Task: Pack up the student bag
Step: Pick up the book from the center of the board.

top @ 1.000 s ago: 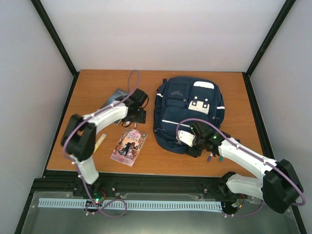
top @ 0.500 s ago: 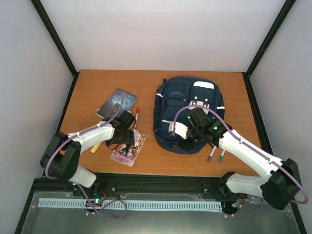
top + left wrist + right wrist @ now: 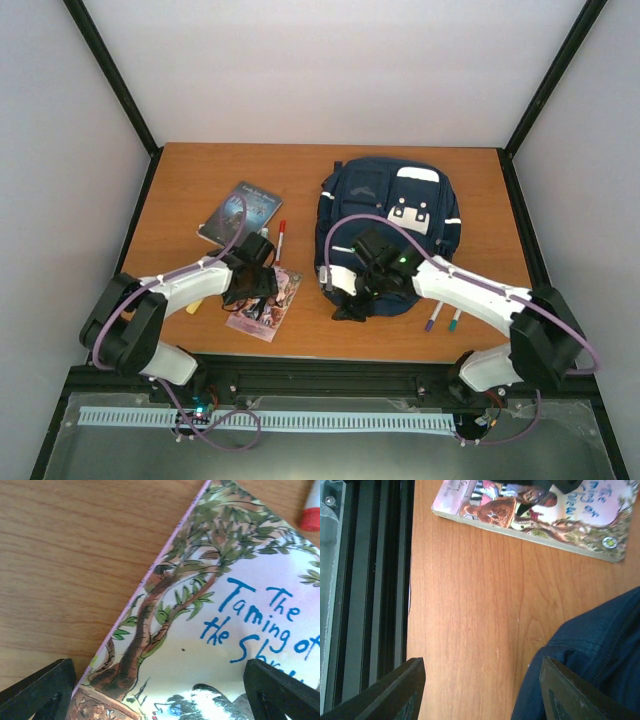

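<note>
Where the left wrist camera looks straight down, the cover of a paperback [image 3: 215, 630] reads "The Taming of the Sh…" in blue hand lettering, the last word partly hidden behind the right-hand gripper finger. A drawn tree climbs along its pink-edged side. The left gripper [image 3: 160, 692] hangs close over this cover with its jaws spread wide. One black finger [image 3: 42, 690] is at the book's edge over the table [image 3: 60, 555] and the other is over the cover. Whether they touch the book I cannot tell. A red cap [image 3: 312, 517] shows just beside the book's far corner.

From above, that cap belongs to a marker [image 3: 281, 238] lying between the paperback and a dark book [image 3: 240, 213], whose title is too small to read.

The student bag [image 3: 390, 225] lies flat on the right half of the table, front side up, with its white patches toward the far end. What it holds cannot be seen. The right gripper [image 3: 480, 690] is at the bag's near left corner, jaws spread and pinching nothing, over bare wood between the blue fabric and the paperback. Part of the same title, "…ing of", is readable in that view. A purple pen [image 3: 432, 318] and a teal pen [image 3: 453, 320] lie side by side just off the bag's near right end.
</note>
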`<action>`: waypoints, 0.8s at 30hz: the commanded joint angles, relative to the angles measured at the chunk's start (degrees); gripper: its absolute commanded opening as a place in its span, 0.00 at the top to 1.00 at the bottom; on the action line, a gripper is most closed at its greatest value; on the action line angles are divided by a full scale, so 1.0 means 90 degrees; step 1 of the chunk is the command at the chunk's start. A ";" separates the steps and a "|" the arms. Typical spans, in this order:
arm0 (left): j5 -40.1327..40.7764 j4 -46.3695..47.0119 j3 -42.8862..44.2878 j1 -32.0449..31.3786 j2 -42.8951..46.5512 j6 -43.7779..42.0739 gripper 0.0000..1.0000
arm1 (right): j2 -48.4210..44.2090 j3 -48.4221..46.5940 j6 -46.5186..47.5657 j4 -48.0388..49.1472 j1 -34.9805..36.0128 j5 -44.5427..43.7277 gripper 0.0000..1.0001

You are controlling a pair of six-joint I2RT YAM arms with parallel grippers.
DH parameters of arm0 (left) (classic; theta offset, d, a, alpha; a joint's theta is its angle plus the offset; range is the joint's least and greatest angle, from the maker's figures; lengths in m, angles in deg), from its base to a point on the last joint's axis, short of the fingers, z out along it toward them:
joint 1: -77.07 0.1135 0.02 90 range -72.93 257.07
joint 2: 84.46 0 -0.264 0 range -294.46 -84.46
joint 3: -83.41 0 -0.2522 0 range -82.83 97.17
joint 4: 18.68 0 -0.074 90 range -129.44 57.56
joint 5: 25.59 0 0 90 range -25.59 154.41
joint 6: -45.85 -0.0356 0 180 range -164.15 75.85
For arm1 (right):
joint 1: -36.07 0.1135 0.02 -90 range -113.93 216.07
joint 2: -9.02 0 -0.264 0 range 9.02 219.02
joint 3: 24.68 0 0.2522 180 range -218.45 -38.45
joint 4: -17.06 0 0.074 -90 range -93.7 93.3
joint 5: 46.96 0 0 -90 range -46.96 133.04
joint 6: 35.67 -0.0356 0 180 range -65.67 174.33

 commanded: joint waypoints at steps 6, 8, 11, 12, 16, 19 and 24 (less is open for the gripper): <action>-0.1662 0.1022 -0.0466 -0.1148 0.0448 0.0228 0.09 | 0.0757 -0.0317 -0.0460 0.0312 0.0123 -0.0003 0.37; -0.1943 0.1273 -0.0518 -0.1391 0.0655 0.0253 0.12 | 0.0874 -0.0330 -0.0555 0.0290 0.0123 -0.0127 0.37; -0.1943 0.1314 -0.0638 -0.1543 0.1181 0.0456 0.14 | 0.0997 -0.0325 -0.0621 0.0283 0.0122 -0.0226 0.37; -0.1843 0.1240 -0.0702 -0.1545 0.1511 0.0543 0.14 | 0.1044 -0.0332 -0.0626 0.0275 0.0123 -0.0235 0.37; -0.1223 0.0796 -0.0896 -0.1545 0.2416 0.0858 0.15 | 0.1214 -0.0478 -0.0603 0.0257 0.0123 -0.0206 0.39; -0.0934 0.0332 -0.0874 -0.1528 0.2675 0.0967 0.15 | 0.1355 -0.0767 -0.0606 0.0201 0.0128 -0.0130 0.44; -0.0836 0.0098 -0.0912 -0.1423 0.2440 0.1163 0.11 | 0.1662 -0.1122 -0.0687 0.0216 0.0307 -0.0032 0.49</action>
